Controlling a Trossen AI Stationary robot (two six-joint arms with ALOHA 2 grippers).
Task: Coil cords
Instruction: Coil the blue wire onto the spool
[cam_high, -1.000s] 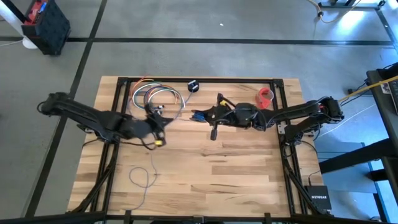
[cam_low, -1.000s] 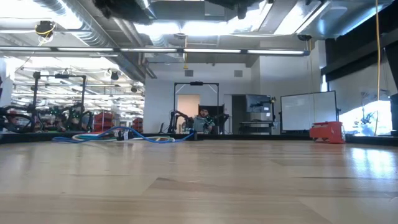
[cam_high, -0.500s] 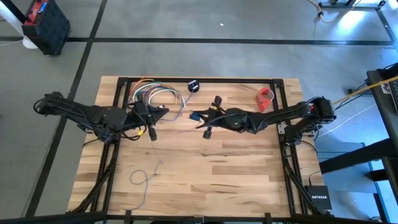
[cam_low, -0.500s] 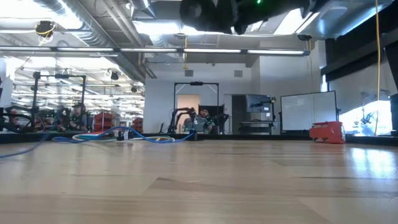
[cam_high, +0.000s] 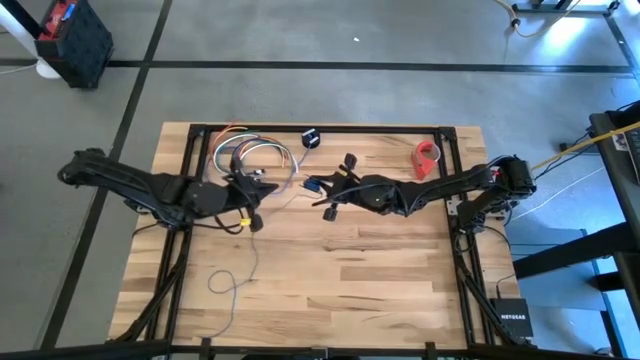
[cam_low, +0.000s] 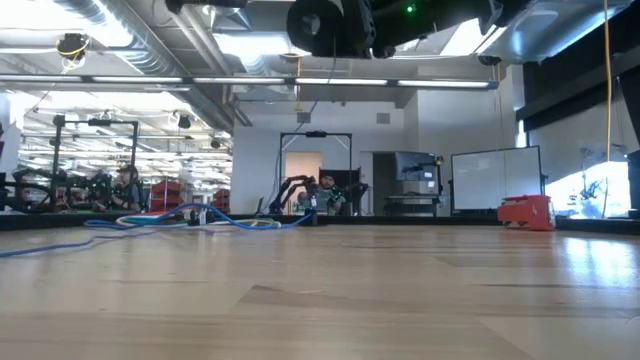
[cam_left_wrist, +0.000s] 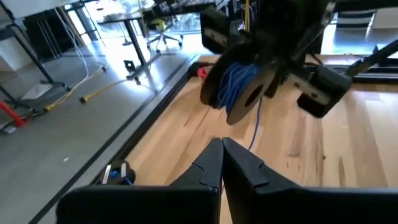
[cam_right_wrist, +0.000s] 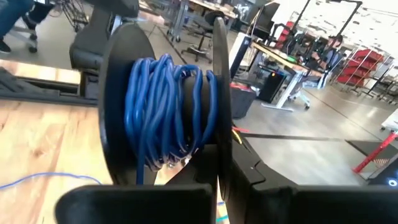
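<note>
Cord first: a thin blue cable (cam_high: 243, 262) trails from a loose curl near the table's front-left part, running up toward the left gripper (cam_high: 252, 190), which hangs above the wood just in front of a bundle of multicoloured looped wires (cam_high: 252, 155). From the left wrist view its two dark fingers (cam_left_wrist: 219, 163) lie pressed together, tips meeting; I cannot tell whether the thin cable is caught between them. Beyond those fingers, the blue strand (cam_left_wrist: 256, 121) drops from a spool held by the other arm.

Right of that bundle, near the table's back edge, sits a small black disc (cam_high: 311, 138), alone and apart from both arms.

Toward the middle of the table (cam_high: 400, 280), just right of the left gripper, the right gripper (cam_high: 330, 196) holds a black spool (cam_right_wrist: 168, 106) wound thick with blue cord (cam_right_wrist: 163, 112). In the right wrist view, the spool's two black flanges stand upright with the blue windings packed between them, and the gripper's fingers (cam_right_wrist: 224, 177) are closed on one flange's rim. A loose length of blue cord (cam_right_wrist: 43, 180) lies on the wood beside it.

Farther right, near the back edge, a red object (cam_high: 427, 156) rests on the table, well apart from the spool.

From table height, the wires (cam_low: 190, 220) show as a low tangle at the far edge, and the arms' dark undersides (cam_low: 350, 20) hang overhead.
</note>
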